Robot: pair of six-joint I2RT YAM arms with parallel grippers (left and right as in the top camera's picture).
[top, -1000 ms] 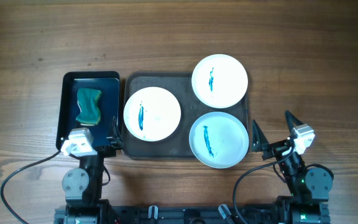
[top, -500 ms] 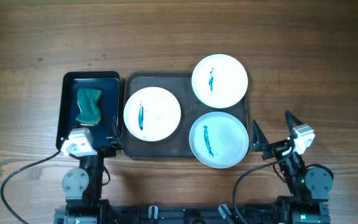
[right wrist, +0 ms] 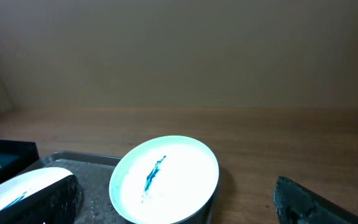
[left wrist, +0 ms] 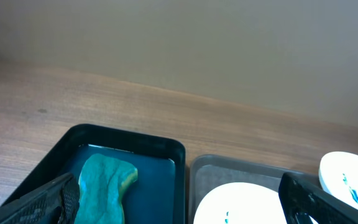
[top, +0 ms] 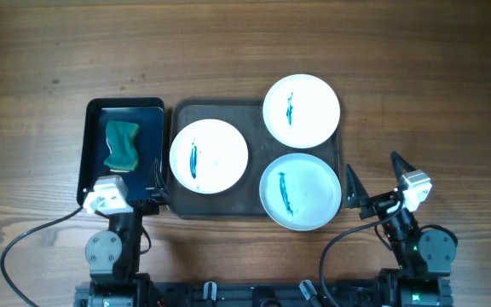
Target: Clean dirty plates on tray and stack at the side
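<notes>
Rightward, plates [top: 302, 109] past tray [top: 228, 205] rim.

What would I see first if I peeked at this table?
Three white plates, each with a bright blue streak, sit on the big dark tray in the middle of the wooden table. One is on the left, and the other two are on the right. Next you would spot the green sponge lying in the small black tray just to the left.
</notes>
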